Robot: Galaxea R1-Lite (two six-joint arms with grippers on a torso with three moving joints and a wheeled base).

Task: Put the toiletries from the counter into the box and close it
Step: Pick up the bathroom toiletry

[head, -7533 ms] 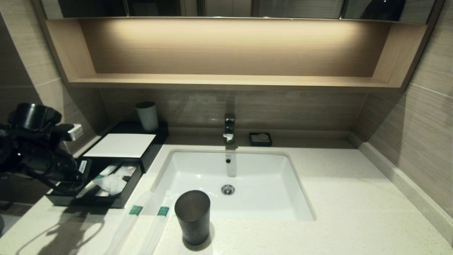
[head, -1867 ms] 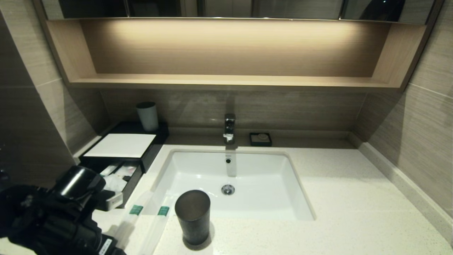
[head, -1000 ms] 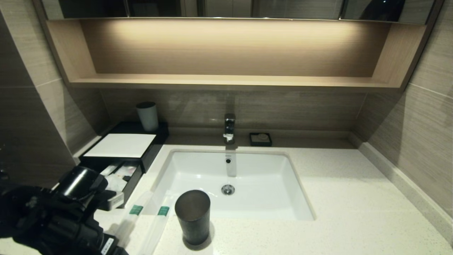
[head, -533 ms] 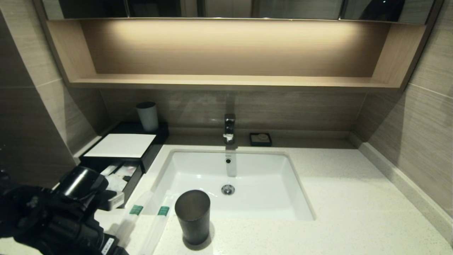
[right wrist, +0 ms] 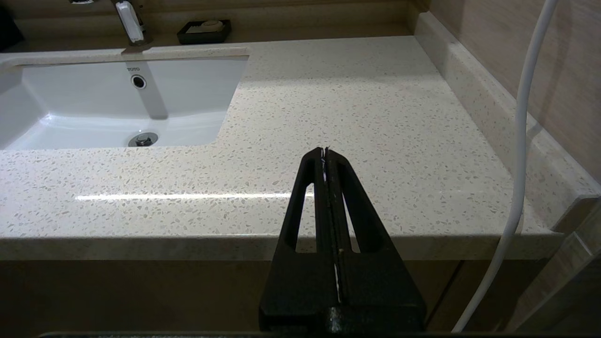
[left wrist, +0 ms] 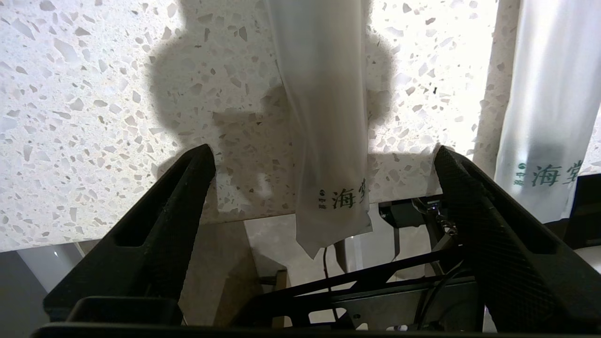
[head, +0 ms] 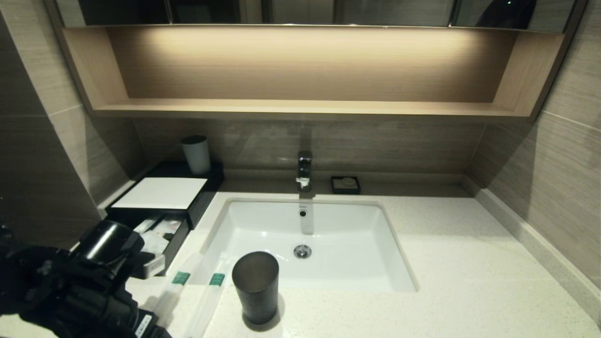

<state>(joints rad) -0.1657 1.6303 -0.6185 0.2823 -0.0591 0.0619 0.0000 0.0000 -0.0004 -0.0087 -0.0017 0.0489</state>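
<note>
Left hand (left wrist: pixel 324 159) is down at the front left corner of the worktop (head: pixel 469 281), fingers (left wrist: pixel 188 188) spread wide with nothing gripped between them. In the head view the black arm swallows that corner, so the fingertips themselves are out of sight there. The wrist camera fills in the gap: the near end of the left packet (left wrist: pixel 324 117) sits right in the open span, touched by neither finger, and its tip hangs off the worktop edge. Beside it, outside the right-hand finger, lies the right packet (left wrist: pixel 549 117), cut off at the picture's border.

From the head view, left packet (head: pixel 176 286) and right packet (head: pixel 211 293) lie side by side, apart, long axes running from the front edge back toward the basin (head: pixel 305 239) and leaning slightly right. Green bands sit at the far ends, by the basin's front left corner. Their near ends fade out under the arm and off the bottom of the frame. The dark cup (head: pixel 256 286) stands upright just right of the right packet.

The box (head: pixel 188 218) is at the back left, drawer pulled out toward the front, white panel on top. Inside are pale wrapped bits, but the arm covers the drawer's front and I can't tell them apart.

Right hand (right wrist: pixel 325 155) is parked above the worktop's height, out past the front edge on the right side, fingers pressed together, holding nothing.
</note>
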